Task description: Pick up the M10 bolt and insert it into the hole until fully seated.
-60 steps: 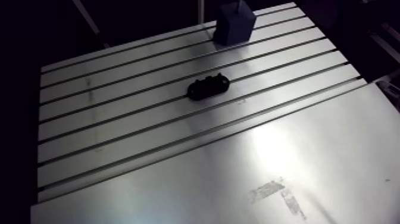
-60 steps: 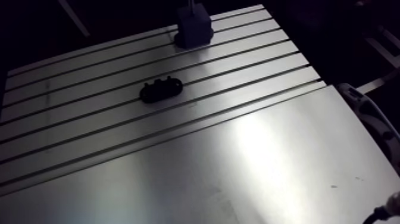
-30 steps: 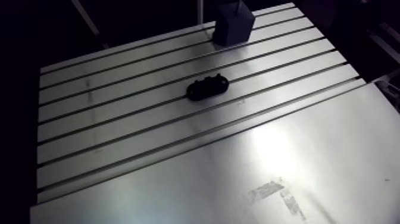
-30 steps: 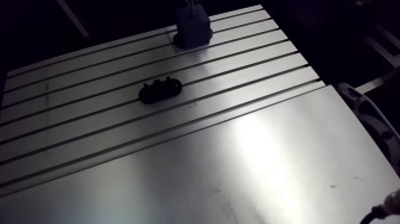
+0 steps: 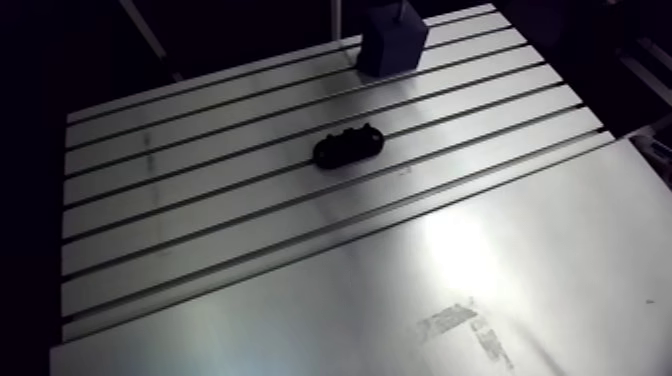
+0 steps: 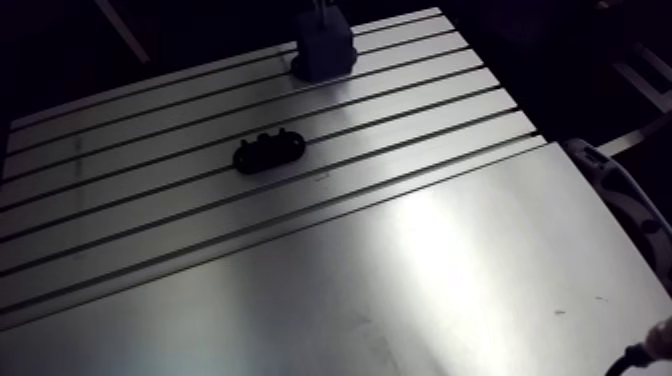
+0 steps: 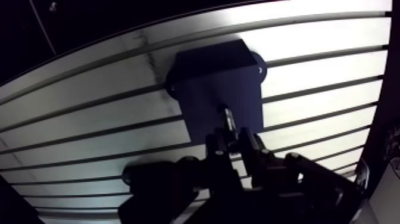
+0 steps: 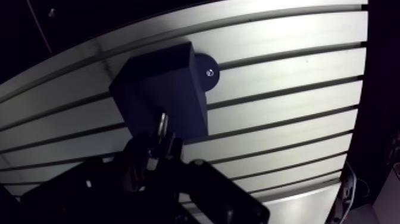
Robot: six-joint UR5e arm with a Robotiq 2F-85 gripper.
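At the far edge of the slotted surface [image 5: 200, 180] stands a dark blue block [image 5: 393, 42], upright, resting across two of the slots. The wrist view shows it from above: a flat top face, and at its base a round foot [image 8: 208, 71] with a small screw head in it, lying flat on the metal.

Over that block hangs the tool [image 7: 234, 138]. Its two fingers are drawn narrow and clamp the M10 bolt [image 7: 228, 119] between them, with one dark fingertip [image 7: 249, 146] pressed against each side of the shaft. The bolt's bright metal shaft points away from the tool toward the block's top face, and its end lies over that face. The tool's own bulk hides the spot, so I cannot tell whether the end touches the block or has entered any hole.

Well apart from the block, toward the middle of the slotted part, a black oblong part [image 5: 348, 147] with small bumps along its top lies flat. A smooth metal plate [image 5: 520, 250] covers the surface along its near edge, and some pale scuff marks [image 5: 465, 325] show on it.
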